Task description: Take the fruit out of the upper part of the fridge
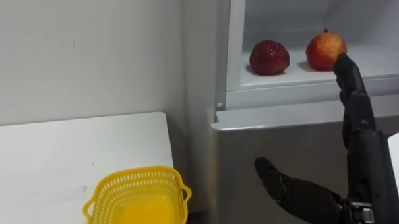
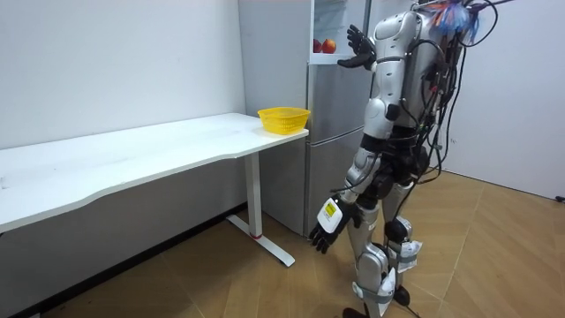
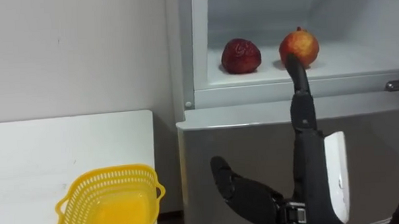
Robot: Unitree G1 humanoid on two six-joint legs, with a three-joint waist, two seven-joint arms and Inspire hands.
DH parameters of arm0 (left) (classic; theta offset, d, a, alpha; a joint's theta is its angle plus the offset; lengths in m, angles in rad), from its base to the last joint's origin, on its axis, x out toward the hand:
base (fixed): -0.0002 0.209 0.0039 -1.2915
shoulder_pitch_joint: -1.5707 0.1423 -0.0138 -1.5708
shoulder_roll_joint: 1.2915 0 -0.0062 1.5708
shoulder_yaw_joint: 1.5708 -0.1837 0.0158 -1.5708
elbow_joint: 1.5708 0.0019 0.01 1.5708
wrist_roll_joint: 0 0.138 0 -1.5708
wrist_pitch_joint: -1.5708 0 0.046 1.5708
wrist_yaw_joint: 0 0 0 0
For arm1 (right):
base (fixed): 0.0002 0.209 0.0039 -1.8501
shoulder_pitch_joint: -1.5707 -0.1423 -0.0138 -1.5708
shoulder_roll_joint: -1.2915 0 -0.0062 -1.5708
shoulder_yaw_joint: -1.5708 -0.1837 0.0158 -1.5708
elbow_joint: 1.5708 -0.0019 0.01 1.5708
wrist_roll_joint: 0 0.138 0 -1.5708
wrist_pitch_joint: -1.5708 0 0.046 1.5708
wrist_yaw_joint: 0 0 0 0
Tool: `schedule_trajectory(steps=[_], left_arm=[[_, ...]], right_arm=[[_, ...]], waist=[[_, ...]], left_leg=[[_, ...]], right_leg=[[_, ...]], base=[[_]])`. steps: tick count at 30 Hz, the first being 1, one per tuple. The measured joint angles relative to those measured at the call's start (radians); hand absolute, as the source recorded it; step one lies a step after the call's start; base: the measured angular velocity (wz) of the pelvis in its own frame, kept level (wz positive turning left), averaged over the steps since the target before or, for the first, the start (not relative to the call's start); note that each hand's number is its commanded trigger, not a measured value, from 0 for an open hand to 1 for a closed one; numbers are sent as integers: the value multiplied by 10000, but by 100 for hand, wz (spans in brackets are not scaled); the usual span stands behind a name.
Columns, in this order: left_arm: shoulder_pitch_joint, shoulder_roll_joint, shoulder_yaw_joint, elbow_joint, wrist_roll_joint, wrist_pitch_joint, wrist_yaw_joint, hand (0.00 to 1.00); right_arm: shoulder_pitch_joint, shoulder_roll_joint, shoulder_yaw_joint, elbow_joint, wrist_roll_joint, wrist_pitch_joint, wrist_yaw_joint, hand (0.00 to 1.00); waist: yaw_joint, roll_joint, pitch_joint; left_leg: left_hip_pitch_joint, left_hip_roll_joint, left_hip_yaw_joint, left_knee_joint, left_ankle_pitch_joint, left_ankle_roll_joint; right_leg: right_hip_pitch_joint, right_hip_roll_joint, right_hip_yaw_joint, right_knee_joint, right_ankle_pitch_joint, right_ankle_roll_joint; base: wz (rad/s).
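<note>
Right hand [image 1: 363, 152] of mine is up in front of the fridge, fingers straight and close together, thumb spread wide to the side, holding nothing. Its wrist is cut off by the lower edge of the eye views. My left hand [image 2: 325, 231] hangs by the thigh in the room view, fingers loose.

I stand facing the tall grey metal fridge [image 1: 289, 148]. Its smooth lower door is shut, and the upper compartment [image 1: 283, 14] is open and white inside; its top runs out of the eye views.

To my left, just beside the fridge, is the long flat white table [image 1: 66, 158]. Near its corner sits the round yellow plastic lattice basket [image 1: 137, 202], with small side handles; its near rim is cut off.

On the white upper shelf lie two fruits, near each other but apart: a dark red round fruit [image 1: 269, 57] with a rough skin, and to its right an orange-red round fruit with a small crown [image 1: 325, 50]. My fingertips overlap the lower right of the orange-red one; I cannot tell whether they touch it.
</note>
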Motion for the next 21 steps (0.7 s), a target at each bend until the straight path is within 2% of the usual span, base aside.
schedule_trajectory(steps=[6, 9, 10, 11, 13, 15, 17, 21], left_arm=[[17, 21, 14, -98, 350, 78, -54, 0], [18, 19, 118, -144, 621, 224, -146, 0], [23, 18, 241, -183, 791, 267, -252, 0], [29, 30, 307, -185, 926, 332, -273, 0], [1, 72, 474, -185, 1112, 433, -366, 0], [0, 124, 561, -220, 1183, 505, -517, 0], [73, 161, 711, -510, 1180, 635, -732, 0], [208, 122, 1012, -601, 1354, 826, -941, 0]], right_arm=[[-148, -287, -68, -346, 1042, -101, 191, 0], [-626, -456, -538, -363, 1396, -98, 183, 0], [-877, -601, -855, -262, 1525, -92, 181, 0], [-1151, -644, -1174, -131, 1584, -63, 180, 0], [-1754, -661, -1618, 208, 1691, -63, 167, 0], [-2424, -882, -1999, 802, 1883, -51, 157, 0], [-2999, -1278, -2265, 1312, 2016, 90, 189, 0], [-3550, -1413, -2520, 1384, 2358, 382, 191, 0]], waist=[[17, -97, -34], [8, -215, -31], [11, -264, 6], [12, -259, 39], [-18, -380, 76], [-5, -485, 71], [19, -528, 61], [35, -595, 39]], left_leg=[[15, 0, -60, 4, 0, -1], [54, 1, -129, 17, 3, -3], [130, 1, -149, 15, 3, -3], [170, 1, -188, 14, 2, -2], [150, -3, -267, 29, 3, -2], [141, -2, -271, 31, 3, -2], [161, -3, -281, 48, 3, -2], [136, -1, -409, 38, 3, -3]], right_leg=[[44, -1, -60, -3, 0, 0], [108, -2, -121, -5, 0, 0], [195, -7, -168, -13, 0, 0], [256, -14, -202, -16, -1, 1], [273, -38, -329, -16, -2, 2], [283, -48, -400, -30, -2, 1], [339, -50, -410, -108, 1, -4], [372, -54, -548, -179, 1, -5]], base=[[2], [5], [5], [8], [8], [2], [2], [7]])
